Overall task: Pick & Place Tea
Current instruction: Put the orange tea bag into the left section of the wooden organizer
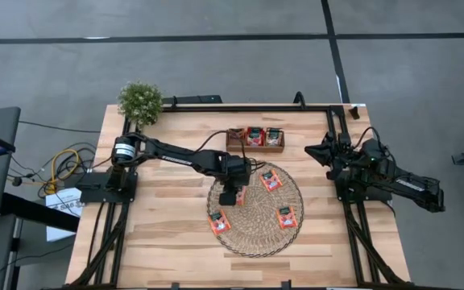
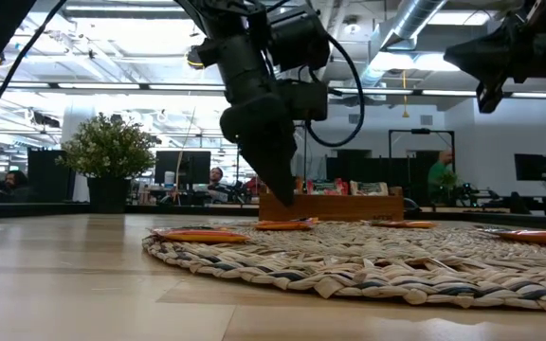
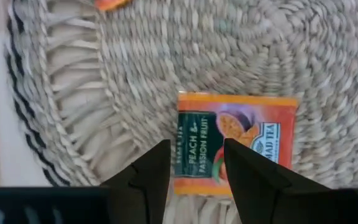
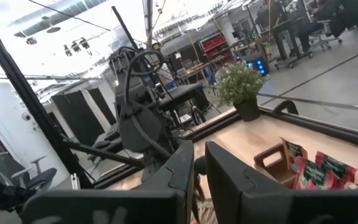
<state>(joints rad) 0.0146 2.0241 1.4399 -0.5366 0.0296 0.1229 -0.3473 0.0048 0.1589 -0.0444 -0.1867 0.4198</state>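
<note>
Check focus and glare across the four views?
Left wrist view: red-orange tea sachet label readable, dark fingers soft. Low view: round woven straw mat sharp, ceiling lights glaring. Right wrist view: bright washed-out background. High view: evenly lit, no glare.

Glossy paper tea sachet (image 3: 236, 143) lies on rough woven straw mat (image 3: 166, 56).

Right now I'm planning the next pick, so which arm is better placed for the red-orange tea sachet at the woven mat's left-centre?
Left. Its hand hangs over that red-orange tea sachet on the round woven straw mat, fingers apart. The right hand waits shut, off the mat.
</note>
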